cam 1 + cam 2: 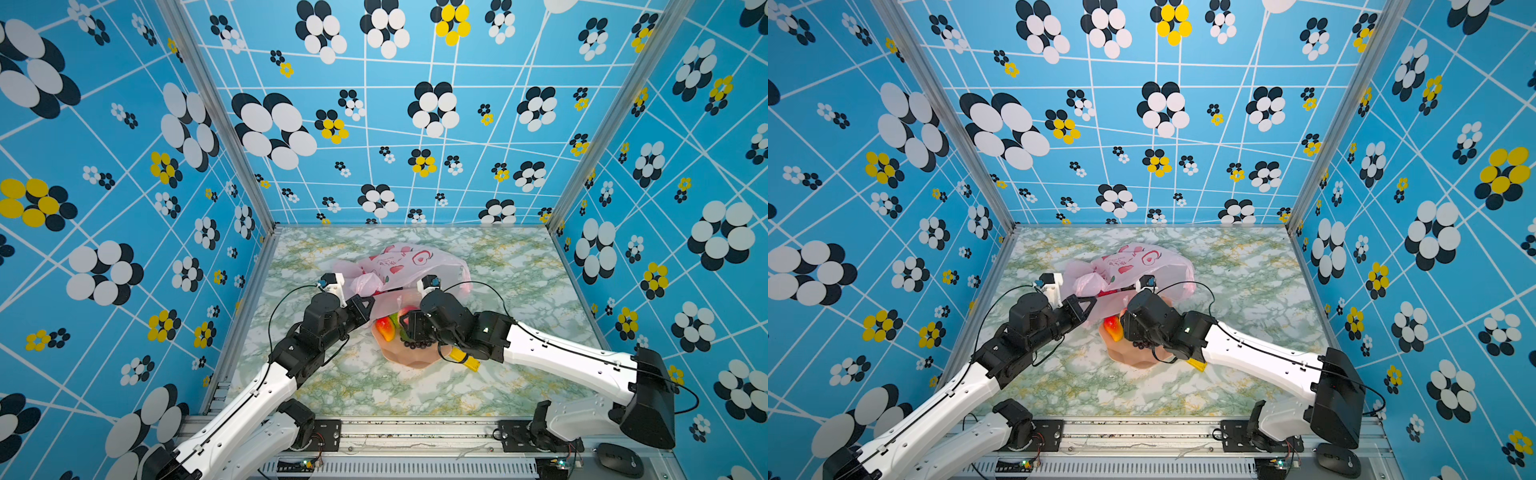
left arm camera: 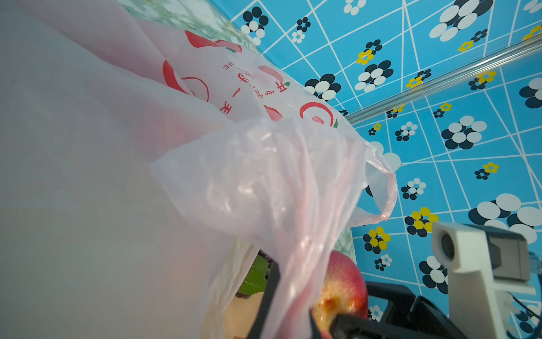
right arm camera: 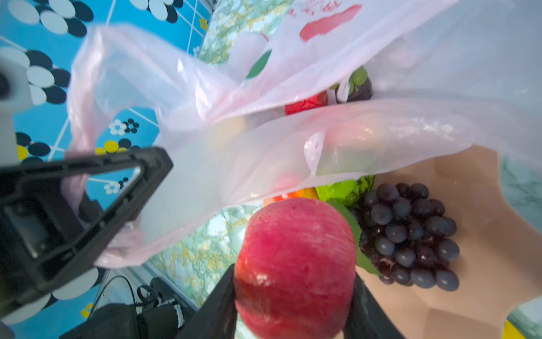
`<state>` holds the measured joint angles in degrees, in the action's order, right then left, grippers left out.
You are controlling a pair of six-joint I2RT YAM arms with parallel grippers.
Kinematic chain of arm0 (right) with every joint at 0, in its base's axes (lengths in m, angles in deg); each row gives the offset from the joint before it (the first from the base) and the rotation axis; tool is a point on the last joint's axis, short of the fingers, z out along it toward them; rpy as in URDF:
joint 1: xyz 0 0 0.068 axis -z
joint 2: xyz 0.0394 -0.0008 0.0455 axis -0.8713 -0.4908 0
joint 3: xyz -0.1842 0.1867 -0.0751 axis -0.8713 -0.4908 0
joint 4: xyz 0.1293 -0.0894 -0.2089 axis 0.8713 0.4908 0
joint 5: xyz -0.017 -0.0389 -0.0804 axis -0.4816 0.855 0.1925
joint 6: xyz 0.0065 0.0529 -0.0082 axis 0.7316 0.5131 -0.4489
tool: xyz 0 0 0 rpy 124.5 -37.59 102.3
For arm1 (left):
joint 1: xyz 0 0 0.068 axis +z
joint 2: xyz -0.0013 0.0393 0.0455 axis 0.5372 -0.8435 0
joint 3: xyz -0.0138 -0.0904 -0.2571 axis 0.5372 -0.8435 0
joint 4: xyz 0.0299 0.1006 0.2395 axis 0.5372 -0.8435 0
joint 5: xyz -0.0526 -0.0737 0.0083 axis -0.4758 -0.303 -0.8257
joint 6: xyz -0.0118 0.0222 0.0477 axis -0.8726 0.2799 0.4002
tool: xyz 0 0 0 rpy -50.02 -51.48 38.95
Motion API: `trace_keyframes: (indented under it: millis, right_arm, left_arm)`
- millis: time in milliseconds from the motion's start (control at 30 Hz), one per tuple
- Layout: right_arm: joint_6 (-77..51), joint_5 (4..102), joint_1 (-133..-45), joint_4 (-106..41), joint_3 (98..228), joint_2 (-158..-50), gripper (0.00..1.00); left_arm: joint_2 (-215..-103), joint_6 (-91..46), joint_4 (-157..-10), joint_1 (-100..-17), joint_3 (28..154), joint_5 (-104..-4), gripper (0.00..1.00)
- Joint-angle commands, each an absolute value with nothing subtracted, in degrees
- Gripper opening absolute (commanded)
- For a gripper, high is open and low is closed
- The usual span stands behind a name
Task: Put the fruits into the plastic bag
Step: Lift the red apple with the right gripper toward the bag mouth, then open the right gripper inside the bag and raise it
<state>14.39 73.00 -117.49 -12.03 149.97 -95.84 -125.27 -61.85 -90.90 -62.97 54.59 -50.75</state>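
The pale-pink plastic bag (image 1: 409, 262) (image 1: 1142, 264) lies at mid-table, its mouth toward the plate. My left gripper (image 1: 369, 305) (image 1: 1090, 305) (image 2: 290, 311) is shut on the bag's edge film (image 2: 293, 205), holding it lifted. My right gripper (image 1: 405, 322) (image 3: 293, 296) is shut on a red apple (image 3: 296, 264) (image 2: 343, 287), just in front of the bag mouth (image 3: 293, 117). A red fruit (image 3: 306, 104) and a dark one (image 3: 356, 86) show inside the bag. Dark grapes (image 3: 410, 234) (image 1: 417, 344), a green fruit (image 3: 340, 187) and a red-yellow mango (image 1: 384, 328) (image 1: 1113, 325) lie on the plate.
The salmon-pink plate (image 1: 415, 359) (image 1: 1136, 357) (image 3: 484, 234) sits under my right wrist. A yellow block (image 1: 465, 360) (image 1: 1198, 365) lies by its right rim. Patterned blue walls close in three sides of the marble tabletop (image 1: 519, 291).
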Motion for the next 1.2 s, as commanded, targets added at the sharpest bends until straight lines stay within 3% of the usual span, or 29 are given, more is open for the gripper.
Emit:
trace_keyframes:
  millis: [0,367,633,967,1167]
  right_arm:
    - [10.77,68.39,-114.30,-13.04,153.92,-99.69,0.38]
    - [4.84,59.60,-109.40,-12.61,170.67,-119.90,0.37]
    - [4.92,55.73,-106.96,-12.51,180.73,-130.74,0.43]
    - [4.58,50.86,-104.30,-12.35,180.15,-128.49,0.69]
    - [2.21,50.08,-103.07,-10.61,178.60,-121.73,0.74]
  left_arm:
    - [-125.10,-62.07,-89.61,-63.45,54.56,-50.06,0.00]
    - [-125.84,-60.38,-89.04,-63.99,56.26,-49.65,0.00]
    - [-128.02,-59.70,-89.22,-64.06,58.58,-49.95,0.00]
    - [-127.86,-59.20,-89.68,-64.04,58.23,-49.17,0.00]
    - [-127.87,-59.27,-89.31,-64.04,57.75,-49.21,0.00]
